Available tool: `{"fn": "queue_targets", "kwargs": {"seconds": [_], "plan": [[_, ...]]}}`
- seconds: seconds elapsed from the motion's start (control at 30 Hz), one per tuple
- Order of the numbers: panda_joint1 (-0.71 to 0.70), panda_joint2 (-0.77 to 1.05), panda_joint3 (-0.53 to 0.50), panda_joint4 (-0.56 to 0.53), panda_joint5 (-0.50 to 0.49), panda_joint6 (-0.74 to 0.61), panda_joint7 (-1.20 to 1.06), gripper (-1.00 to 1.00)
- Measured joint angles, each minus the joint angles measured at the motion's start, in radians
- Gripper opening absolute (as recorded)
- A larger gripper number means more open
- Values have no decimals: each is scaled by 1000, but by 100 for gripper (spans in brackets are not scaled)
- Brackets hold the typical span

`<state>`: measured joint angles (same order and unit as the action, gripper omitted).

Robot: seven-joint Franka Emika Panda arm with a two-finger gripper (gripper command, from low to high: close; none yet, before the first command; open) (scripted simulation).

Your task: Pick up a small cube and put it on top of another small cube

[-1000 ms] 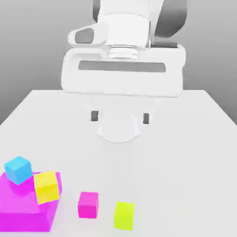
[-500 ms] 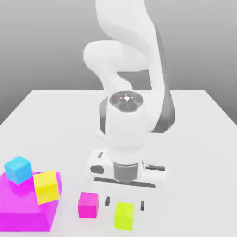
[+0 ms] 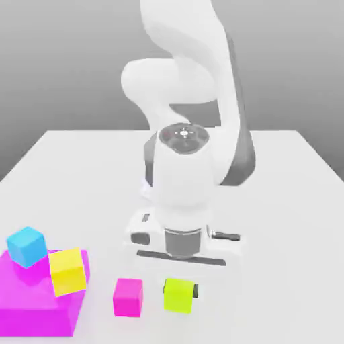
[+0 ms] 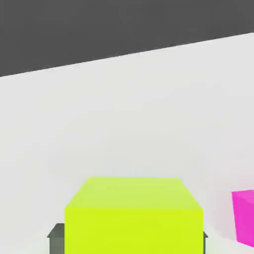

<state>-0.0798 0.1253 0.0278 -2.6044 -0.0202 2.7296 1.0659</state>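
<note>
Running past the hand view's edge: bright yellow-green cube [image 4: 134, 228], small magenta-pink cube [image 4: 245, 218], both dark fingertips [image 4: 57, 240]. Running off the exterior view's left edge: flat violet-magenta block [image 3: 40, 309]. Passing out at its top: white robot arm [image 3: 185, 27].

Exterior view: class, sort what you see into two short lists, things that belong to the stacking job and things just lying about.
Job:
- lime cube, in the gripper
- possibly another small cube as base; which is unclear

Lying about:
- large purple block
</note>
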Motion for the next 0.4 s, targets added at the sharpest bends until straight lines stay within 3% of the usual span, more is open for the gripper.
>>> {"fn": "queue_targets", "kwargs": {"seconds": [0.1,0.27,0.3,0.4], "plan": [[-88,-100,-47,-45,16,-54,62,-100],[-105,18,-40,-51,24,69,79,-100],[-106,50,-39,-49,26,100,79,100],[-106,50,-39,-49,26,100,79,100]]}}
